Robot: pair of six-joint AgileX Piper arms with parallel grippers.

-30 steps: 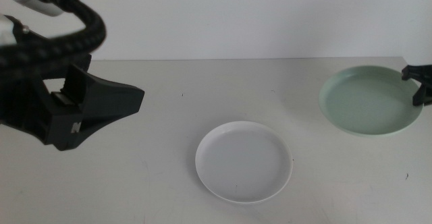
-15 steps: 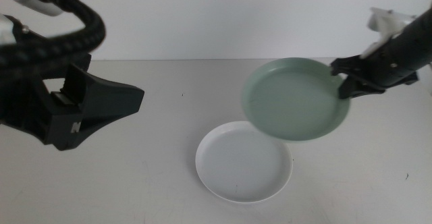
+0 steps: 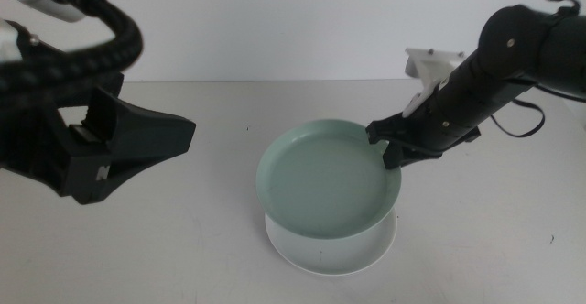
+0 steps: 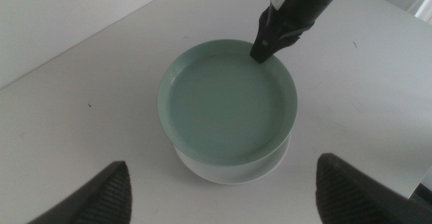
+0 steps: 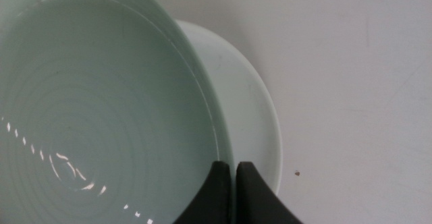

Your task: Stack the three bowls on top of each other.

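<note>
Above white bowl [image 3: 352,252]: green bowl [image 3: 325,178] now carried over from bench's right, right gripper [image 3: 389,146] pinching rim; release next. Left gripper [image 4: 223,193] open, waiting.

Light is bright, even and diffuse in all three views, washing the table [image 3: 211,249] to a pale, low-contrast grey. In the middle view a soft shadow sits under the mint bowl [image 3: 328,178] toward 6 o'clock, darkening the white bowl [image 3: 330,254]. The left gripper [image 3: 137,144] at 9 o'clock is near the lens, nearly black, with little detail. In the right wrist view small glare specks dot the mint bowl toward 7 o'clock, and the right gripper [image 5: 235,197] looks soft-edged.
</note>
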